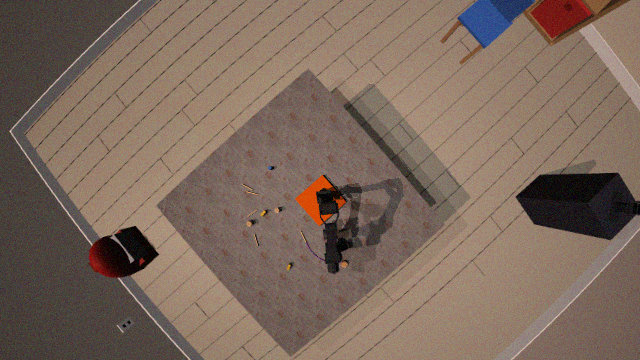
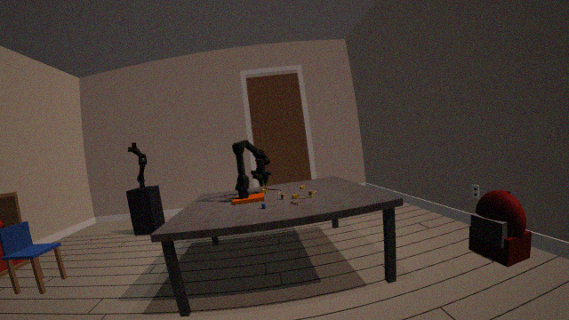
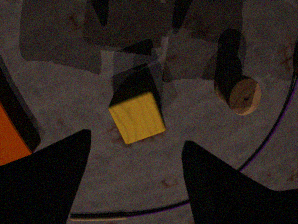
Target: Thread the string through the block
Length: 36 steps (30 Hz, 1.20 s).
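The yellow wooden block (image 3: 137, 118) (image 2: 264, 191) stands on the table; its hole does not show. The gripper (image 3: 136, 137) (image 2: 265, 183) is open and partly narrowed, pointing down above the block, with one finger on each side of it in the wrist view. Nothing is held. The thin stick (image 1: 303, 236) (image 3: 100, 218) lies on the table at the end of the purple string (image 1: 313, 253) (image 3: 270, 135), which curves around beside the block. A round wooden piece (image 3: 245, 96) (image 1: 344, 264) stands inside that curve; whether the string joins it cannot be told.
The orange arm base (image 1: 307, 199) (image 3: 12, 142) is beside the work area. Loose sticks (image 1: 256, 240) (image 1: 247, 187), round wooden pieces (image 1: 249, 223) (image 1: 277, 210), yellow pieces (image 1: 263, 213) (image 1: 289, 266) and a blue piece (image 1: 270, 167) lie farther off on the table.
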Available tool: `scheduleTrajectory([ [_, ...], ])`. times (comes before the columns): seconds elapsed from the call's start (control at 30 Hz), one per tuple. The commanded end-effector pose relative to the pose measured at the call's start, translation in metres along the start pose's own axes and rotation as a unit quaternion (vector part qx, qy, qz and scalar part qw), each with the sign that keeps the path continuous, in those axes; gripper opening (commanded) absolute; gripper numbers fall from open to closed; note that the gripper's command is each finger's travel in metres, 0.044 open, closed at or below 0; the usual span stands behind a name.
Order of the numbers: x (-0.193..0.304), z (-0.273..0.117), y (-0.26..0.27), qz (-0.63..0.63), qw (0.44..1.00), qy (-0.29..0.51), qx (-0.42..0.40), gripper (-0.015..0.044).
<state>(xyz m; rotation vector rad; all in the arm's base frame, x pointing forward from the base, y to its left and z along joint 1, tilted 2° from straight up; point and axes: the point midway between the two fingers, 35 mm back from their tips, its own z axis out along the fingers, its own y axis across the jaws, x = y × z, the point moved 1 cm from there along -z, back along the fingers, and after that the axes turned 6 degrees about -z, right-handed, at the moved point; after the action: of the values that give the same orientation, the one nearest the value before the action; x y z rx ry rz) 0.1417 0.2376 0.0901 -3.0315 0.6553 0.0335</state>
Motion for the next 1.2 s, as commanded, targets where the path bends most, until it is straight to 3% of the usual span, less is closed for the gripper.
scheduleTrajectory([
  [0.0,0.0,0.0,0.0,0.0,1.0,0.0,0.0,0.0244],
  [0.1,0.0,0.0,0.0,0.0,1.0,0.0,0.0,0.0244],
  [0.43,0.0,0.0,0.0,0.0,1.0,0.0,0.0,0.0],
  [1.1,0.0,0.0,0.0,0.0,1.0,0.0,0.0,0.0],
  [1.17,0.0,0.0,0.0,0.0,1.0,0.0,0.0,0.0053],
])
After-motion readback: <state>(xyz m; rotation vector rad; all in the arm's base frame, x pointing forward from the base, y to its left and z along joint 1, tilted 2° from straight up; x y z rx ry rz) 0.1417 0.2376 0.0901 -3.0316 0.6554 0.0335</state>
